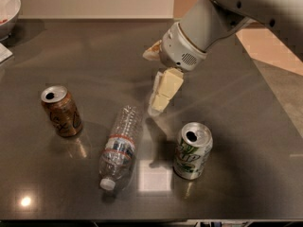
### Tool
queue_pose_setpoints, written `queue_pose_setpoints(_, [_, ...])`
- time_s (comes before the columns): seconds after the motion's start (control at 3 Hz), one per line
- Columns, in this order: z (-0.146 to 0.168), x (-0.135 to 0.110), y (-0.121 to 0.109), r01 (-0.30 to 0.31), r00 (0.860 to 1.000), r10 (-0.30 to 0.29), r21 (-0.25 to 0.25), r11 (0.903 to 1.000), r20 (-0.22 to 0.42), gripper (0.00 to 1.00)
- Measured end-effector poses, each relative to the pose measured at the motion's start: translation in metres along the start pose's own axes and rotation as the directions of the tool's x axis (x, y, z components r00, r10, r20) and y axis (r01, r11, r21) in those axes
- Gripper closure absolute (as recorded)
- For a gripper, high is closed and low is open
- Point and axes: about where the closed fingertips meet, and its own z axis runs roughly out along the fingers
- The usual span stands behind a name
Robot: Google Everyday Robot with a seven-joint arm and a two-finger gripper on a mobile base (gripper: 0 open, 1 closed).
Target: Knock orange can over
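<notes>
- Dark grey bench (265,141) fills the scene, its glossy top catching spots of light near the front edge.
- Nearest the front, a clear plastic bottle (118,148) lies on its side, white cap toward the front edge.
- Just right of it, a green-and-white can (191,152) stands upright with its top open.
- Farther back at the left, the orange can (61,111) stands upright with its pull-tab opening showing, apart from the bottle and touching nothing.
- Over the middle of the bench, the gripper (156,107) hangs tips-down beyond the bottle and the green-and-white can, well to the right of the orange can.
- Its cream fingers (165,86) are wide open and hold nothing.
- Behind it, the grey-white arm (203,27) reaches in from the upper right.
- At the far left corner, a white bowl (7,6) sits partly out of frame.
</notes>
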Motion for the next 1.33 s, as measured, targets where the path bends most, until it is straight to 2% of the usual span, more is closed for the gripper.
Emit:
queue_pose_setpoints(0.33, [0.033, -0.035, 0.013, 0.051, 0.998, -0.049, -0.043, 0.9978, 0.046, 0.0])
queue_pose_setpoints(0.67, [0.057, -0.066, 0.022, 0.066, 0.995, -0.061, -0.057, 0.9962, 0.085, 0.0])
queue_pose_setpoints(1.33, [0.09, -0.105, 0.027, 0.024, 0.992, -0.015, -0.069, 0.9973, 0.128, 0.0])
